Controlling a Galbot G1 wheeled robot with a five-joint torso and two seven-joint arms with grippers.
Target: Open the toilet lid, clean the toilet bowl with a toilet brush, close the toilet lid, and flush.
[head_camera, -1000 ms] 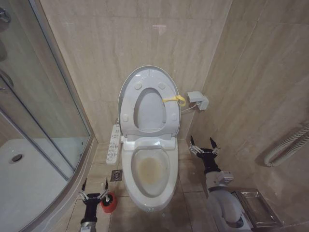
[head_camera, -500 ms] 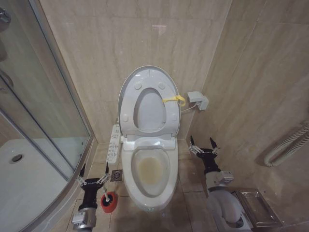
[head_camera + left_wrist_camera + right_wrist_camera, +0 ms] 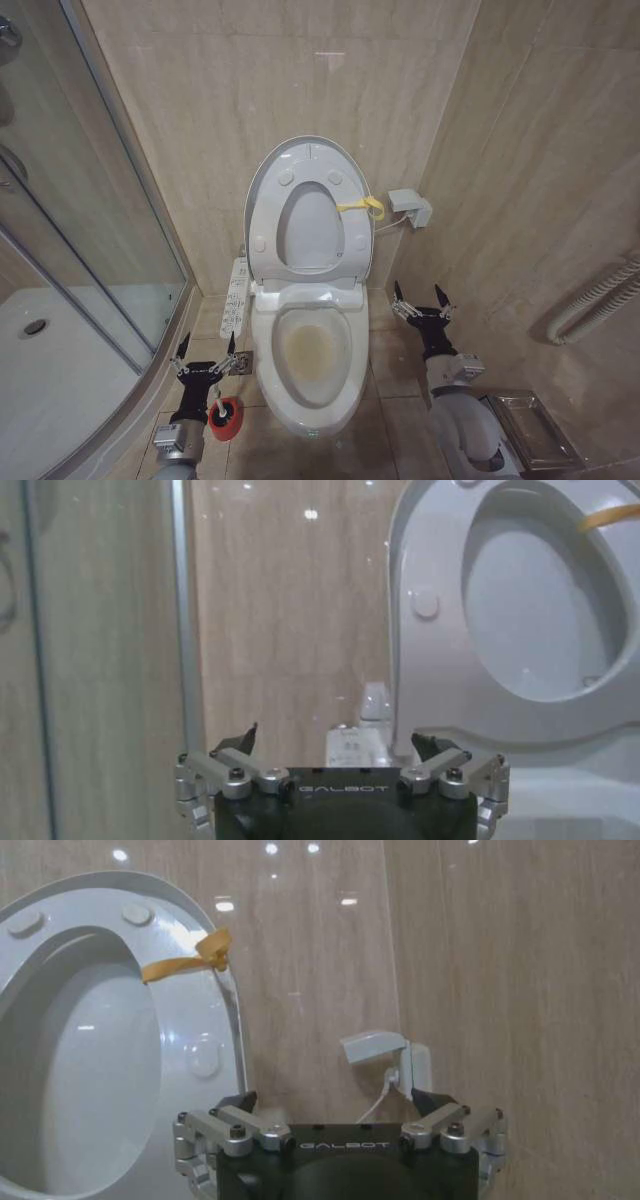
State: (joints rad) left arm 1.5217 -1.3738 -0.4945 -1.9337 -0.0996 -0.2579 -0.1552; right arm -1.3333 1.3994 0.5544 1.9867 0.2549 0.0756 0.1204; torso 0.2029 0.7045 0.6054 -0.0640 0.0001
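With the toilet lid [image 3: 268, 175] up, we risk the left gripper [image 3: 207, 351], jaws spread, toppling the toilet brush [image 3: 225, 417] at its 5 o'clock; the right gripper [image 3: 420, 297] idles, jaws spread.

The toilet lid [image 3: 262, 190] is glossy white plastic, as is the seat [image 3: 352, 232] raised against it, which carries a yellow strap [image 3: 361, 207] that looks like fabric tape. The toilet bowl [image 3: 345, 378] is smooth glazed ceramic, stained yellowish-brown inside. The wall tiles [image 3: 250, 80] are polished beige stone-look, throwing back light spots. The shower screen [image 3: 70, 180] is clear glass in a metal frame. The brush holder [image 3: 225, 418] is red plastic. Both grippers show matt black bodies with bare metal links.
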